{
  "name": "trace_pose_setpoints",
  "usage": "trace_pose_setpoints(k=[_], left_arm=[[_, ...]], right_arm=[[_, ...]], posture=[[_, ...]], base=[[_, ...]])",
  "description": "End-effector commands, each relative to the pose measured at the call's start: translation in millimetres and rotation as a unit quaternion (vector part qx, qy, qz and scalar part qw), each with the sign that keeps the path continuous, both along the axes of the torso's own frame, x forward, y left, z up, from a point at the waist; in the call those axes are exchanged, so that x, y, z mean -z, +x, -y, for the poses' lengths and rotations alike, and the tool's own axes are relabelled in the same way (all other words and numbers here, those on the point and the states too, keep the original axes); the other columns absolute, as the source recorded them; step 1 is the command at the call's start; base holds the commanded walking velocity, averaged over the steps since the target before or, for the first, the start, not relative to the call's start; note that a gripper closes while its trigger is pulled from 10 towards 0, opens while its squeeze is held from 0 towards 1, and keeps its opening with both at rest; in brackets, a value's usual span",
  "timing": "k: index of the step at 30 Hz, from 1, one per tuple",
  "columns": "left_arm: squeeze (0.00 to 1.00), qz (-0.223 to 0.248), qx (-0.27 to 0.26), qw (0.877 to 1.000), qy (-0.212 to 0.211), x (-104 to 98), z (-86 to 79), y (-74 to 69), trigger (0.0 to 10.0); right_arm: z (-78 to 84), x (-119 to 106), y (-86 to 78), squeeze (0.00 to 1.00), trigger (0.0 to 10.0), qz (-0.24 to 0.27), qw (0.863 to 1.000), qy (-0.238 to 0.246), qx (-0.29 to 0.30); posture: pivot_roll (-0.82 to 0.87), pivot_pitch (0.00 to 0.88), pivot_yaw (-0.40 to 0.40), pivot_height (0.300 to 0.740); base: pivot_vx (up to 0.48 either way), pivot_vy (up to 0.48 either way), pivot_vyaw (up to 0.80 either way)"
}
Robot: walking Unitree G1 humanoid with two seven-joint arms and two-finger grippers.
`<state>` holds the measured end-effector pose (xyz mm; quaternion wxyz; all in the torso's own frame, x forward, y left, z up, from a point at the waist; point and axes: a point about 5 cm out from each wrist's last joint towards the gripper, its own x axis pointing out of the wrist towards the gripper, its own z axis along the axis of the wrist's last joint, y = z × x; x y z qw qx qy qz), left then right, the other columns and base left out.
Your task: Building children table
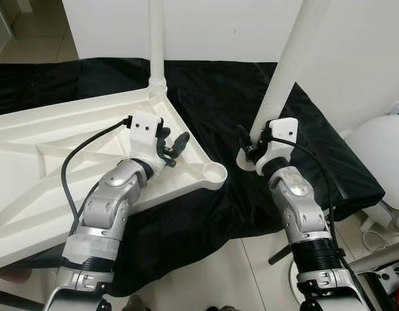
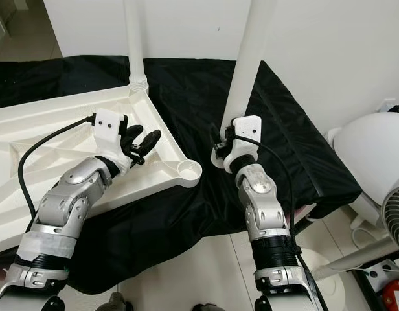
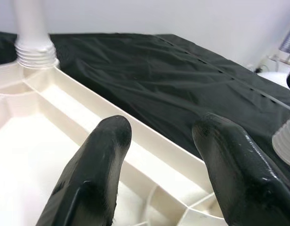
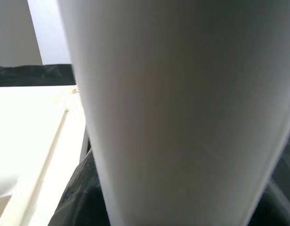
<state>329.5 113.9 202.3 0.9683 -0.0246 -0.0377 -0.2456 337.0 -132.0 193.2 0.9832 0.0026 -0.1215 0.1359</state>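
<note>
Left gripper point(image 1: 174, 148): fingers spread, held over the tabletop's rim, nothing pinched.
Right gripper point(image 1: 246, 148): fingers clamped on the loose leg point(image 1: 289, 68), near its base.
Tabletop point(image 1: 57, 139): inverted on black cloth point(image 1: 251, 188); empty corner socket point(image 1: 216, 173) between both grippers.
Fitted leg point(image 1: 157, 42): upright in the corner beyond the left fingers.

Bright, even indoor light keeps both eye views sharp, with soft shadows (faint glare on the white tabletop point(image 1: 70, 129)), while the right wrist view is blurred.

Both arms are jointed silver metal with black ribbed cuffs, and each wrist carries a white housing. A black cable loops from each housing. The left claw point(image 1: 172, 146) has two glossy black fingers point(image 3: 95, 174); screws on the housings seem likely, though blurred.
</note>
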Motion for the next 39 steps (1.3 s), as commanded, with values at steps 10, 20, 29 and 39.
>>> trace_pose_setpoints(k=[10,20,29,39], left_arm=[[0.0,-0.008,-0.081,0.996,0.025,-0.9,-14.5,2.2,10.0],[0.0,-0.004,-0.086,0.996,0.027,-6.2,-21.0,3.5,10.0],[0.0,0.01,-0.074,0.996,0.041,-4.5,-19.2,1.8,10.0],[0.0,0.026,-0.051,0.997,0.056,1.9,-14.5,-5.7,10.0]], right_arm=[[0.5,-4.9,7.9,0.0,10.0,0.016,1.0,0.003,0.011],[0.3,-6.1,10.8,0.0,10.0,0.022,1.0,0.004,0.015],[-4.0,-2.4,12.1,0.0,10.0,0.017,1.0,0.016,0.014],[-9.2,1.9,8.6,0.0,10.0,0.014,1.0,0.003,-0.012]], posture=[[0.21,0.013,-0.013,0.74],[0.23,0.031,0.001,0.74],[0.23,0.032,-0.035,0.74],[0.23,0.045,-0.075,0.74]], base=[[0.0,0.0,0.0],[0.0,0.0,0.0],[0.0,0.0,0.0],[0.0,0.0,0.0]])
